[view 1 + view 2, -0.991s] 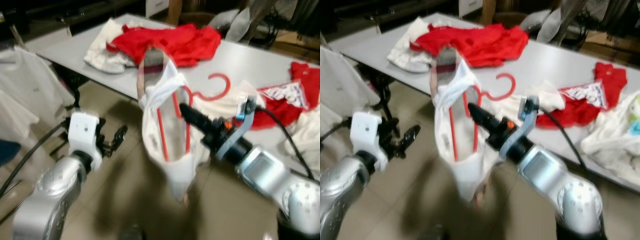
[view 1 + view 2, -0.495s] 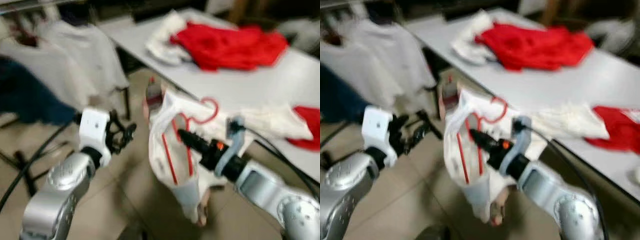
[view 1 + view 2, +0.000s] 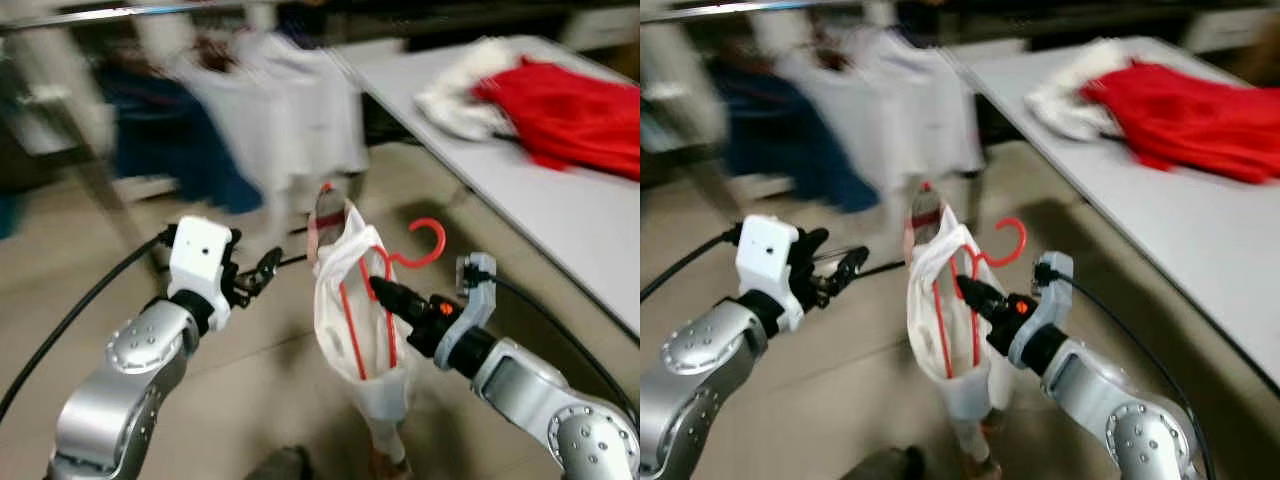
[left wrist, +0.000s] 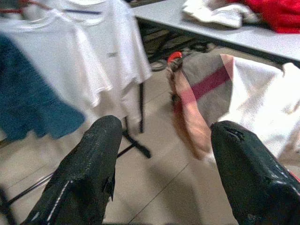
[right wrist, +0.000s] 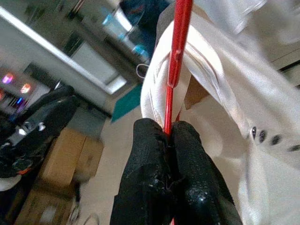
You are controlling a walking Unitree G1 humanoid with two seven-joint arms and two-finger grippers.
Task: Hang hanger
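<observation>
Now the right gripper (image 5: 169, 133) pinches the red plastic hanger (image 3: 385, 290) wearing a white cloth garment (image 3: 350, 310); the left gripper (image 3: 262, 272), at its 9 o'clock, seems spread.

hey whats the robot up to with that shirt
The right gripper is shut on a red hanger with a white shirt draped on it, carried in the air over the floor. The left gripper is open and holds nothing. Ahead is a rack of hung clothes; the hanger is not yet on it.
</observation>
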